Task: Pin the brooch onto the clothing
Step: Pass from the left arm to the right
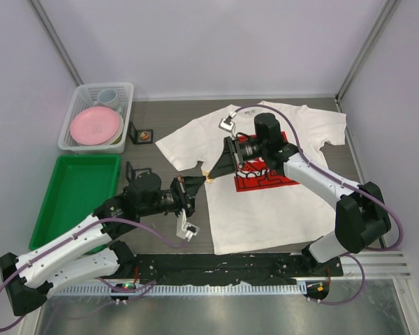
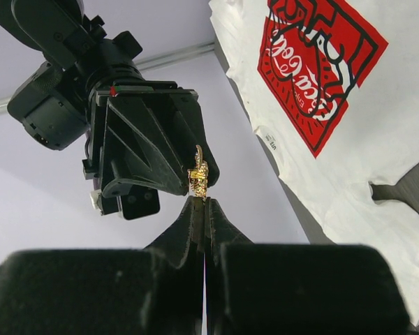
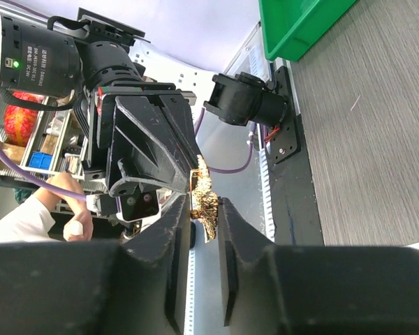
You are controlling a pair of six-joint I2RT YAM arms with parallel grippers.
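The clothing [image 1: 265,202] is a white T-shirt with a red chest print, spread flat on the table and also visible in the left wrist view [image 2: 377,125]. A small gold brooch [image 1: 209,177] hangs in the air just off the shirt's left edge, where both arms meet. My left gripper [image 1: 204,180] is shut on its lower end [image 2: 203,204], with the brooch [image 2: 198,179] sticking out past the tips. My right gripper [image 1: 214,174] faces it from the other side. Its jaws [image 3: 206,208] stand narrowly apart with the brooch [image 3: 209,199] between them, touching both pads.
A white basket [image 1: 129,105] at the back left holds a pink plate [image 1: 95,125] and a cup [image 1: 108,95]. A green tray [image 1: 77,188] lies left of the arms. Two small black stands [image 1: 141,134] [image 1: 135,171] sit between the basket and the shirt.
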